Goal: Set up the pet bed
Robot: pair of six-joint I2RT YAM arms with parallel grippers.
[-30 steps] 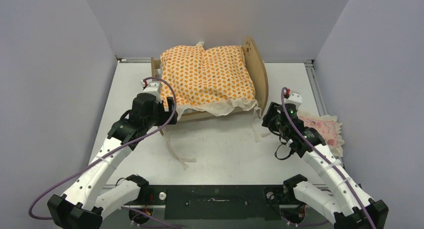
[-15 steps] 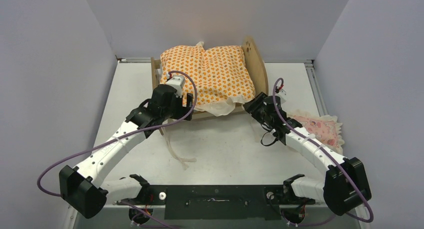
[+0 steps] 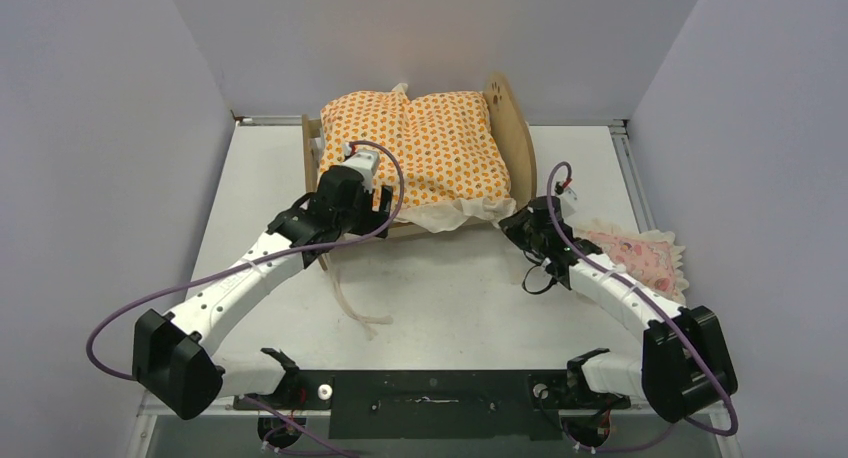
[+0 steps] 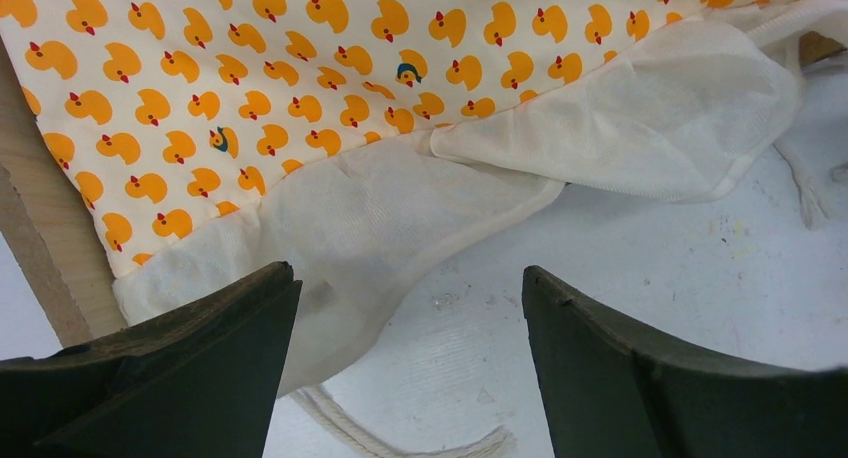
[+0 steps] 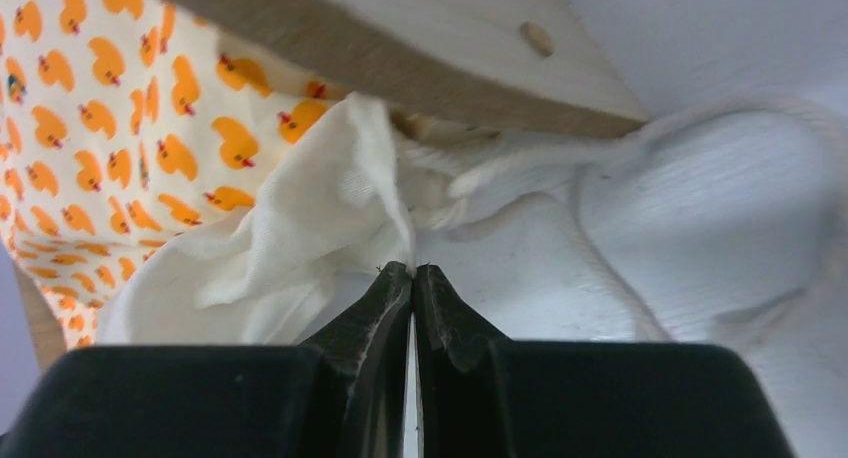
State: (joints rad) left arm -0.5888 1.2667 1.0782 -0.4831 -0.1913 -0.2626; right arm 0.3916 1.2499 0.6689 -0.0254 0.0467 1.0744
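right pincer (image 5: 412, 269) closed at mattress ruffle (image 5: 305, 228)

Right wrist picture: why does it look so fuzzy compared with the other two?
Right wrist view: the cords at right are smeared soft, perhaps too close to the lens; the duck-print mattress is crisper. Left wrist view: sharp print, but the left hand is near-black. Top external view: even light, soft shadows, a warm glow on the back wall.
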